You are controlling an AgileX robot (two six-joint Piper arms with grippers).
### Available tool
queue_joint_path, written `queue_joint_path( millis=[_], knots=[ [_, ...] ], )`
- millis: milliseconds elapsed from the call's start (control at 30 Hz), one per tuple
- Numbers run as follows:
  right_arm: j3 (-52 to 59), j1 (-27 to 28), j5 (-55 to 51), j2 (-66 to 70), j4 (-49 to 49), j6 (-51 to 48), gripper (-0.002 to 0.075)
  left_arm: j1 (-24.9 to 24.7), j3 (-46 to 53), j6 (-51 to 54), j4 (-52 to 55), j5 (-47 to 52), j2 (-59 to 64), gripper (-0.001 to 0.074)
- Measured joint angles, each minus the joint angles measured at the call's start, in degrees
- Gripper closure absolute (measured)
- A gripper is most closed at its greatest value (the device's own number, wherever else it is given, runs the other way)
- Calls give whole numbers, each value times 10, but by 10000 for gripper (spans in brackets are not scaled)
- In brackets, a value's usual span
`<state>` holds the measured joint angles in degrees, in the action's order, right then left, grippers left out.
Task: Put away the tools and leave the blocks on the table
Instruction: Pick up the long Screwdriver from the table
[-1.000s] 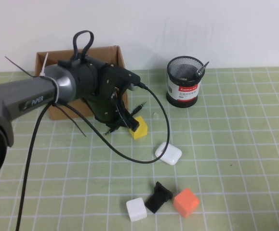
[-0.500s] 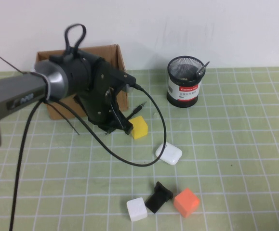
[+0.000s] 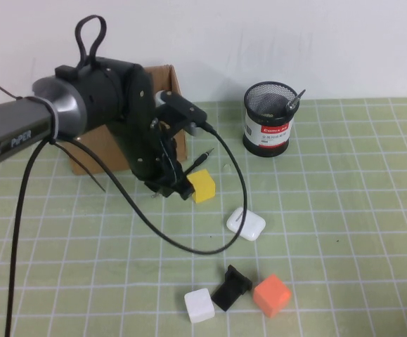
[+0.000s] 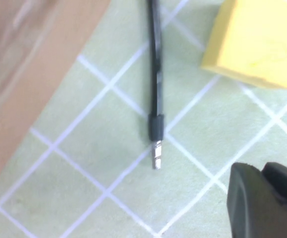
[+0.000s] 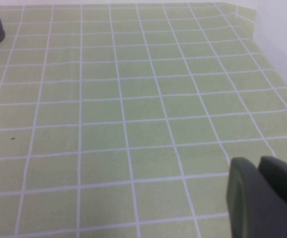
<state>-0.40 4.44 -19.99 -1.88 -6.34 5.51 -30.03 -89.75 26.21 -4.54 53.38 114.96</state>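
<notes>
While our left gripper [image 4: 262, 198] hangs clenched and empty, the thin black rod-like tool [image 4: 155, 94] lies just beside it, lengthwise toward the yellow cube [image 4: 255, 42]; our right gripper [image 5: 262, 191], clenched, stays far off.

thin black rod-like tool [image 4: 155, 84] flat beside yellow cube [image 4: 255, 42]

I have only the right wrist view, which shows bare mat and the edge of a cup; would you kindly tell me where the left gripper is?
Observer: The left gripper is low over the table, right beside the yellow block, near the cardboard box.
Operator: Is it holding a tool?
Observer: No; the thin black rod lies free on the mat, apart from its shut fingers.
Operator: My right gripper hangs shut over bare mat; where are the other blocks?
Observer: The white block and orange block sit near the front edge.
</notes>
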Motion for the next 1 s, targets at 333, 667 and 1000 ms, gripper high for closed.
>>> queue_joint_path(
  millis=[333,667,1000],
  knots=[
    [0,0,0,0,0,0,731,43,0,-28,-51,-36,40,710],
    [0,0,0,0,0,0,731,44,0,-28,-63,-62,46,664],
    [0,0,0,0,0,0,731,44,-3,-46,-42,-85,57,430]
  ],
)
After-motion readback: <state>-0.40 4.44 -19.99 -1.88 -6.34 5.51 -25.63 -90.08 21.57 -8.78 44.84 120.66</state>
